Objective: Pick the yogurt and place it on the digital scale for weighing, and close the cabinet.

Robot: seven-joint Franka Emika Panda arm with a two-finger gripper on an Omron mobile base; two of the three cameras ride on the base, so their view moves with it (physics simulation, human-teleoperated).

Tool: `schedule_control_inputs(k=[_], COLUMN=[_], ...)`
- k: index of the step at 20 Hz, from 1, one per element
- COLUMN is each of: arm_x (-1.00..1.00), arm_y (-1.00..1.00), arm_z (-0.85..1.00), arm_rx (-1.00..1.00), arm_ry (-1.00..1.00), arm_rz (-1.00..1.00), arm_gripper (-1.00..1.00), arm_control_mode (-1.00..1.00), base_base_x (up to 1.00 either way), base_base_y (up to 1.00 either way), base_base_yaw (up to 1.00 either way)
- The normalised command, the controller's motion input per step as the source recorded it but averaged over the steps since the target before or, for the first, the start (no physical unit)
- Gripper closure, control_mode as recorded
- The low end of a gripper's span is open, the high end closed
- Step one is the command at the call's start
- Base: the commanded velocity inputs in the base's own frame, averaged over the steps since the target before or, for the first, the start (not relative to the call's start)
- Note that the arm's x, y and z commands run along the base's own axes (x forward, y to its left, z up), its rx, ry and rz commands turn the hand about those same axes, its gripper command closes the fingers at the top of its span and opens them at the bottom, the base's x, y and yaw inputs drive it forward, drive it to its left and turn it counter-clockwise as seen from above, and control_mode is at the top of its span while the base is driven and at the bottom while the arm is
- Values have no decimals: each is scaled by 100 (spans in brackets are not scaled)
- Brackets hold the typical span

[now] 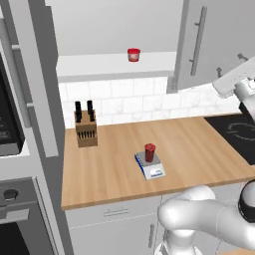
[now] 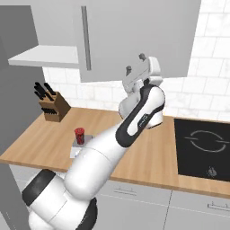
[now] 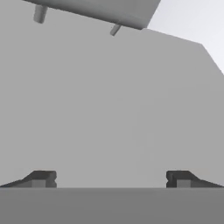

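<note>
yogurt (image 1: 150, 152) – upright on the digital scale (image 1: 150, 166), near edge of counter (image 1: 114, 164) | gripper (image 2: 135, 63) – fingers wide apart, empty, raised at the cabinet (image 2: 134, 36) door | cabinet door ajar

Arm raised, end effector (image 2: 135, 62) fingers spread wide

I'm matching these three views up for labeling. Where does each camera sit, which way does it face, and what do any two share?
Left base view: behind-left, looking down at the counter; white arm at lower right.
Right base view: behind-right; arm rises from lower left, open hand raised at the cabinet door.
Hand view: on the hand, facing the door's grey face.
Both base views share the yogurt on the digital scale.
</note>
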Motion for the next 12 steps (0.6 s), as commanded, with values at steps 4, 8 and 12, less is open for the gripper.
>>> schedule_control_inputs(k=[4, 8, 12], arm_x=[76, 89, 80], arm_y=[10, 12, 1], arm_z=[0, -1, 0], arm_rx=[-1, -2, 0], arm_ry=[3, 0, -4], arm_rz=[-10, -11, -11], arm_gripper=[-100, -100, -100], arm_control_mode=[-100, -100, -100], base_base_x=[0, 0, 0], base_base_y=[0, 0, 0], base_base_yaw=[0, 0, 0])
